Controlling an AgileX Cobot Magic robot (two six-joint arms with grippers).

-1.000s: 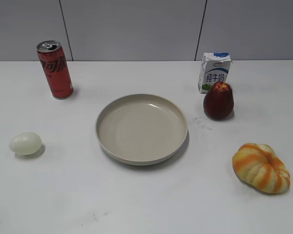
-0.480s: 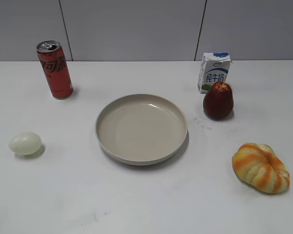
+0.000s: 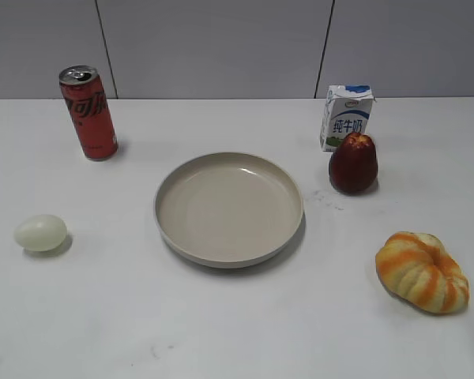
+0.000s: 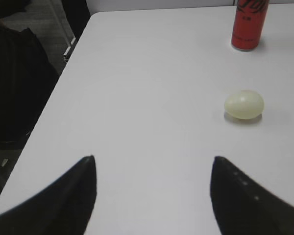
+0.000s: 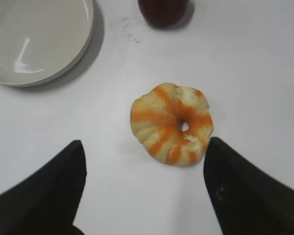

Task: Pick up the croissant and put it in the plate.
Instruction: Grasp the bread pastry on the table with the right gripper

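Observation:
The croissant, a puffy pastry striped orange and cream, lies on the white table at the front right. In the right wrist view the croissant lies just ahead of my open, empty right gripper, near its right finger. The beige plate sits empty in the table's middle; its rim shows in the right wrist view at the upper left. My left gripper is open and empty over the table's left part. Only a sliver of my right gripper shows in the exterior view, at the right edge.
A pale egg lies at the left; it also shows in the left wrist view. A red can stands at the back left. A milk carton and a dark red fruit stand right of the plate.

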